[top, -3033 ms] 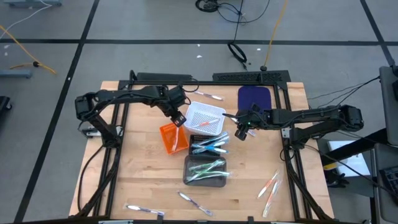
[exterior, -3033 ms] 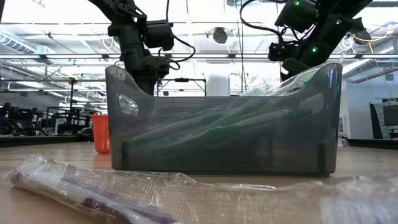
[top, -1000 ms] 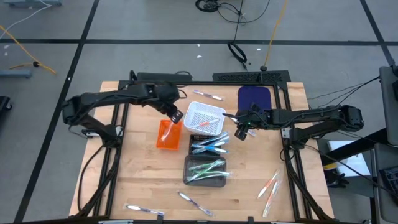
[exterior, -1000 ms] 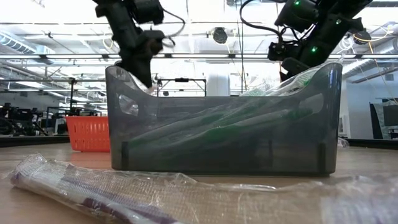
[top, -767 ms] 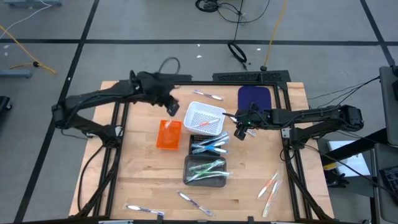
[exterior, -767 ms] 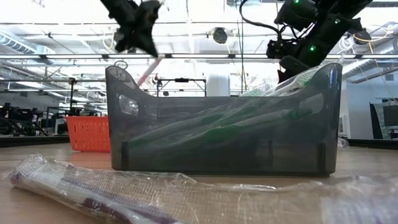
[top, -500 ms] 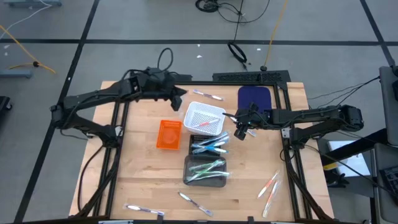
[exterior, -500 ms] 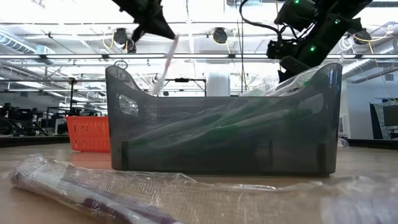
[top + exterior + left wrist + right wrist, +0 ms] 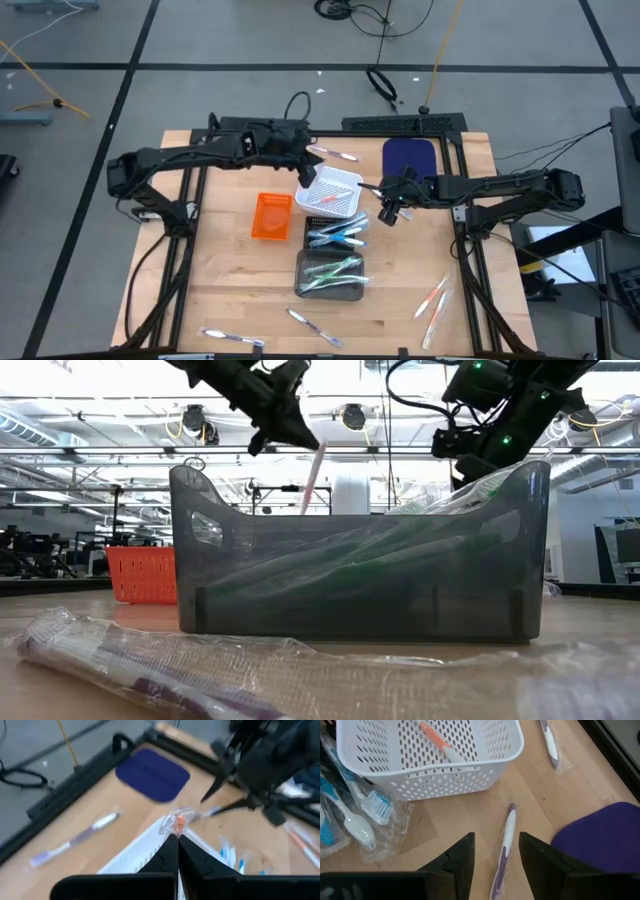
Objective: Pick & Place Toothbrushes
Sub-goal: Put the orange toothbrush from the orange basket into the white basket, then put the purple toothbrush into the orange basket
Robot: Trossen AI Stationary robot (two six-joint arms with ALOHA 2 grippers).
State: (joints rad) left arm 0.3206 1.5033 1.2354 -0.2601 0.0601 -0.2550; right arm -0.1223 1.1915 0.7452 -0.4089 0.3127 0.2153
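Your left gripper (image 9: 303, 176), above centre frame, pinches a wrapped orange toothbrush (image 9: 178, 822) that may swing wide of the white basket (image 9: 331, 192); your right gripper (image 9: 392, 204) hangs open.

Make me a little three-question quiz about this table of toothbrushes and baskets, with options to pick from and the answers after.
1. Where is the left gripper?
A. over the white basket's rim
B. at the table's near edge
C. over the dark blue mat

2. What colour is the small basket left of the white basket?
A. green
B. orange
C. purple

3. How do the right gripper's fingers stand?
A. shut on a blue toothbrush
B. apart, with a purple toothbrush between them on the table
C. shut on nothing

Answers: 1 A, the high view shows it at the white basket's edge, holding a wrapped orange toothbrush. 2 B, it is bright orange from above. 3 B, the right wrist view shows the two fingers spread either side of the purple toothbrush.
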